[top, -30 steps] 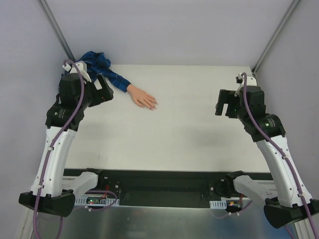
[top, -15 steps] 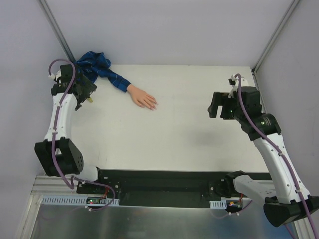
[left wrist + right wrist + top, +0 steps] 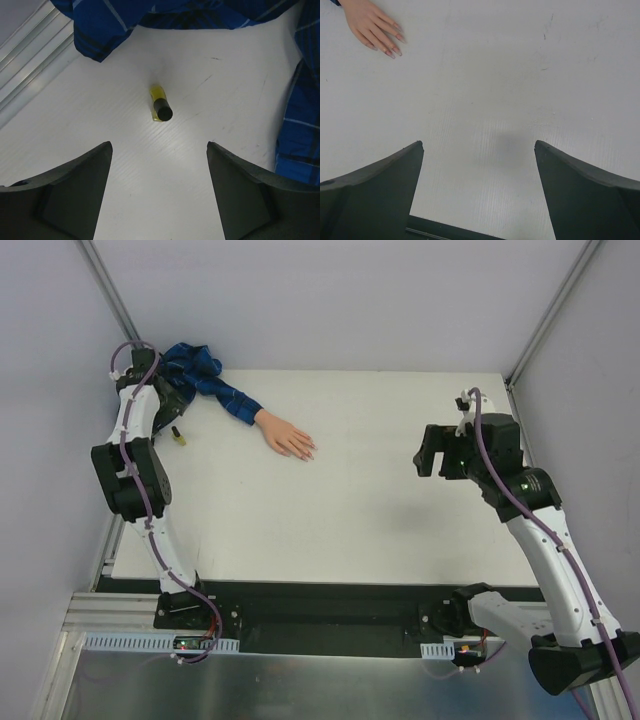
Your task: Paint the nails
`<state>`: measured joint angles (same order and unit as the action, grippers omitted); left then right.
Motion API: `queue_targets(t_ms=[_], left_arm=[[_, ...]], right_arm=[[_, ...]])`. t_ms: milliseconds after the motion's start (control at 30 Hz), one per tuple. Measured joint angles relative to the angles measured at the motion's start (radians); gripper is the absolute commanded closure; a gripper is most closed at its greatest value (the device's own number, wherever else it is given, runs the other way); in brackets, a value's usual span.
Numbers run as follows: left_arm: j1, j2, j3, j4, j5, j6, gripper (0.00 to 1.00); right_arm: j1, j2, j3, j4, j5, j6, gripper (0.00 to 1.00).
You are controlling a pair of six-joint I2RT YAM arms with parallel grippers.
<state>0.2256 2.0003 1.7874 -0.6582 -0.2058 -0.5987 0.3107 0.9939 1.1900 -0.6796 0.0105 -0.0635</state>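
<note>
Several pinkish nails tipped a smooth, flesh-coloured mannequin hand that lay flat on the matte white table, toward its far left. Its wrist vanished into a rumpled blue plaid sleeve bunched in the corner. Near the sleeve, a small yellow-and-black bottle stood upright. From above, the left gripper was hard to pick out against the cloth; it pointed down over the bottle, fingers spread, touching nothing. The right gripper hung over the table's right side, well apart from the hand, spread wide and empty.
</note>
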Motion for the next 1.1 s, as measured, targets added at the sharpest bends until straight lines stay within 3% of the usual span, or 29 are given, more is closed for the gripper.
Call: queue_targets(t_ms=[133, 300, 1100], left_arm=[[0.005, 0.081, 0.077, 0.002, -0.031, 0.032, 0.33], [0.005, 0.143, 0.144, 0.004, -0.048, 0.072, 0.36], [0.004, 0.257, 0.156, 0.008, -0.041, 0.144, 0.54]], right_arm=[[0.000, 0.006, -0.011, 0.002, -0.017, 0.000, 0.04], [0.000, 0.015, -0.011, 0.003, -0.024, 0.000, 0.04], [0.000, 0.031, -0.011, 0.005, -0.027, 0.000, 0.04]])
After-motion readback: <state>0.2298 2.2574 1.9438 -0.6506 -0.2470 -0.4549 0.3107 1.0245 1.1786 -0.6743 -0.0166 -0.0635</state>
